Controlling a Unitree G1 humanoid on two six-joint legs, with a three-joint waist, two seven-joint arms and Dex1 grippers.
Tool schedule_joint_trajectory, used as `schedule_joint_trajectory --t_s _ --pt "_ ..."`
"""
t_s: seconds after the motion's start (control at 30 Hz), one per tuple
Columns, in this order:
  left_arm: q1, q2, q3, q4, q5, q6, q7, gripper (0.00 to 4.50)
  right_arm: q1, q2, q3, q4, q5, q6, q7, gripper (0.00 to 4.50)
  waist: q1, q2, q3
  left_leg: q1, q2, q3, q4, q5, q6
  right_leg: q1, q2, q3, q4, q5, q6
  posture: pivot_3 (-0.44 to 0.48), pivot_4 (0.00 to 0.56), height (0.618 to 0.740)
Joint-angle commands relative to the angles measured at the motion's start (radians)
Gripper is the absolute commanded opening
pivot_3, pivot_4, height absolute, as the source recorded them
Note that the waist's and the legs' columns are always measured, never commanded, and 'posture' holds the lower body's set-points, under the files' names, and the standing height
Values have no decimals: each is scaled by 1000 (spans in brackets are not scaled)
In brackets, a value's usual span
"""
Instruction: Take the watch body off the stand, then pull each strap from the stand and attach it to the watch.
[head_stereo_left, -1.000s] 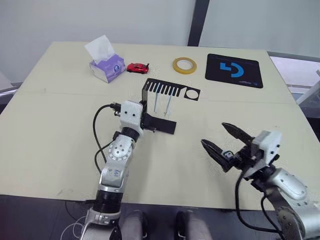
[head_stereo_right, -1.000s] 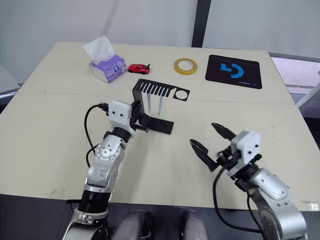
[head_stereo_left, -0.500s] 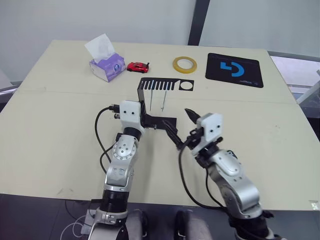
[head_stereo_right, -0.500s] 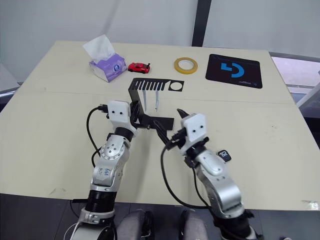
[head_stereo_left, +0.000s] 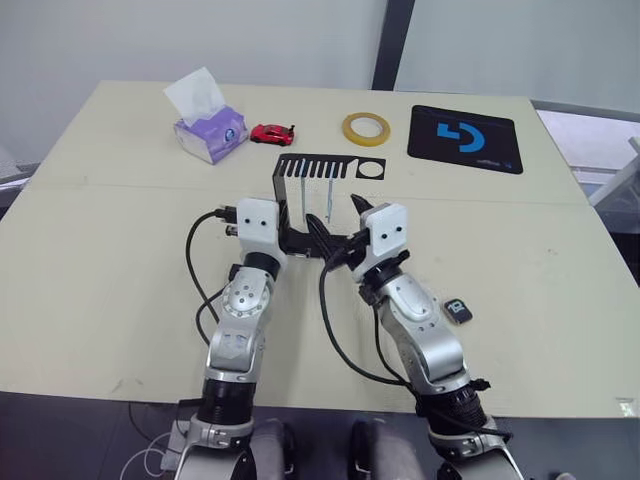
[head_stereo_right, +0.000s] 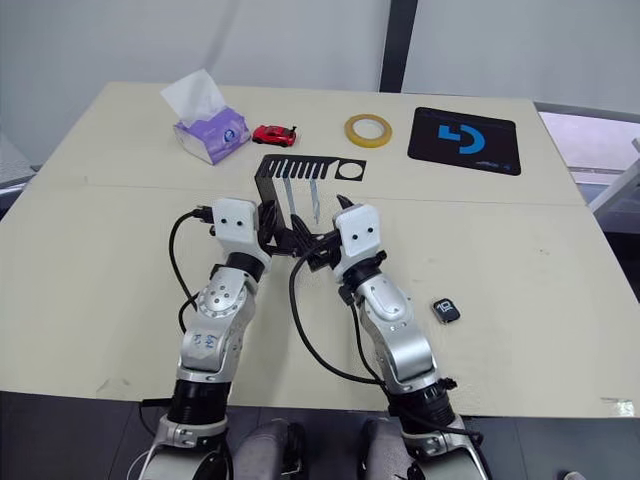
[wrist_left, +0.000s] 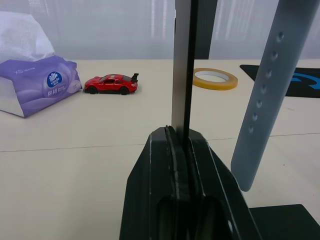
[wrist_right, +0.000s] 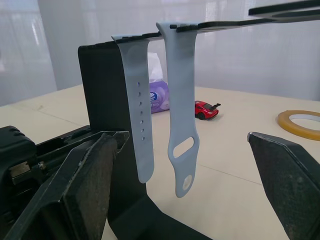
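Now the two pale blue straps hang side by side from the slots in the top plate of the stand, in the middle of the table. The strap with the holes hangs nearer the black upright back, and the other strap, with a big slot near its tip, hangs just beside it. They look soft, bendy and very light, so a hard tug could tip the thin stand. The left gripper is pinched tight on the stand's upright edge, which should keep it from moving. The right gripper is wide apart, with both straps between its fingers, not touching them. A good place to grab is probably the middle of one strap, away from the floppy tip. The watch body is already off the stand, lying flat on the table, well off to the robot's right.
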Motion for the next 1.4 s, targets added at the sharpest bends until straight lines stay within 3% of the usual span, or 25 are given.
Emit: schedule_joint_trajectory --t_s 0.03,0.5,0.6,0.83,0.87,1.4 --pt "-12 6 -18 -41 14 11 -4 41 -29 23 -16 7 -22 -47 -20 4500 -4 0 0 0 0 0 0 0 0 0 0 0 0 0 0 0 150 740" --pt "-9 9 -25 -60 20 28 -12 41 -78 84 -30 74 -57 -94 -67 4500 -6 0 0 0 0 0 0 0 0 0 0 0 2 0 0 0 150 740" --pt "-9 9 -26 -62 21 31 -14 0 -78 96 -27 76 -53 -92 -66 3659 -6 0 0 0 0 0 0 0 0 0 0 0 2 0 0 0 150 740" --pt "-8 7 -29 -62 20 34 -19 0 -80 109 -26 77 -49 -93 -59 195 -6 0 0 0 0 0 0 0 0 0 -1 0 1 0 0 0 150 740" --pt "-9 7 -29 -61 20 34 -19 0 -81 109 -26 77 -48 -93 -57 82 -6 0 0 0 0 0 0 0 0 0 -1 0 1 0 0 0 150 740" --pt "-15 29 -32 -63 26 27 -38 0 -57 47 36 6 -133 -161 -2 82 -6 0 0 0 0 0 -1 0 0 0 -1 0 1 0 0 0 150 740"
